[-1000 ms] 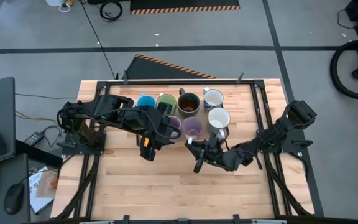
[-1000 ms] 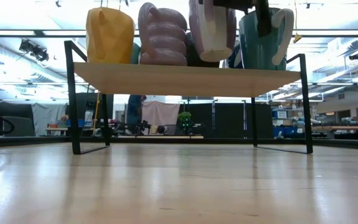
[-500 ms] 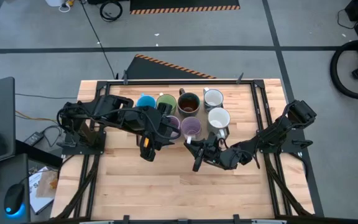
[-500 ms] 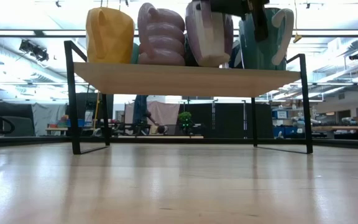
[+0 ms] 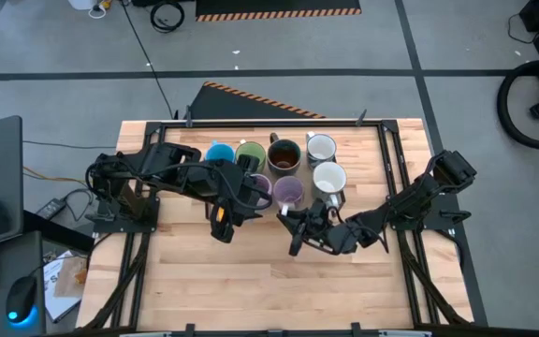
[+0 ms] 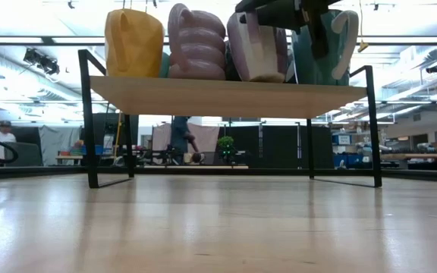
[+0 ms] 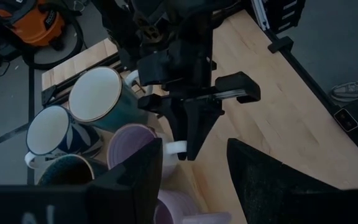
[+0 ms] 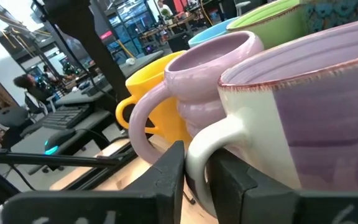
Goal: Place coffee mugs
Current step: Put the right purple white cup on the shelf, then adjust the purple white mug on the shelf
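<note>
Eight mugs [image 6: 196, 42] stand on a raised wooden shelf [image 6: 226, 96].

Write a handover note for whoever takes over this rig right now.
Right gripper: fingers closed about the white handle of the purple-and-white mug, which stands on the raised shelf.
Left gripper: open, holding nothing, waiting over the front of the shelf.
Mugs: all eight are on the shelf. Blue, green, dark brown and white are at the back. The yellow mug, the ribbed purple mug, the held one and a second white mug are in front.
Done: placing looks complete.
Left: release the handle and back the right arm away.
</note>
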